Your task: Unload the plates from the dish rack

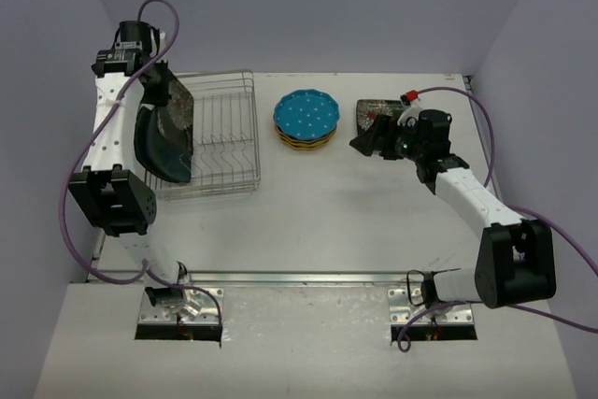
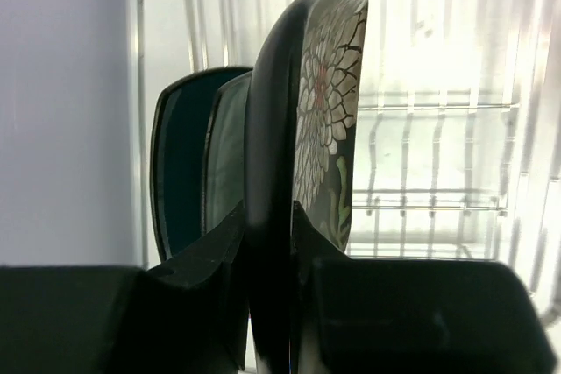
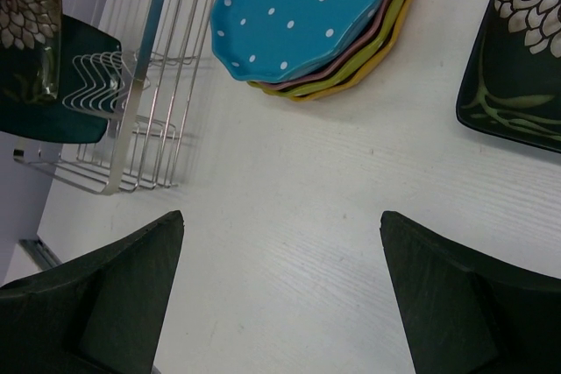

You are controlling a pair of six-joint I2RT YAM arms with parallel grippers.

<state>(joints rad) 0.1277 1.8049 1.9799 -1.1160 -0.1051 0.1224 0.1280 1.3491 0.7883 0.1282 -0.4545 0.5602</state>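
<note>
My left gripper (image 1: 161, 89) is shut on the rim of a squarish black plate with a white flower pattern (image 1: 179, 100), held upright over the left end of the silver wire dish rack (image 1: 224, 133). In the left wrist view the jaws (image 2: 267, 216) clamp this plate (image 2: 329, 102) edge-on. A dark teal plate (image 1: 163, 147) stands in the rack beside it, also in the left wrist view (image 2: 180, 164). A stack of scalloped plates with the dotted blue one (image 1: 306, 115) on top lies on the table. My right gripper (image 1: 371, 142) is open and empty above the table (image 3: 280, 225).
A second black flowered plate (image 1: 374, 111) lies flat right of the stack, partly hidden by my right gripper; it shows in the right wrist view (image 3: 521, 50). The stack (image 3: 307, 6) and rack (image 3: 149, 85) show there too. Purple walls enclose the table on three sides.
</note>
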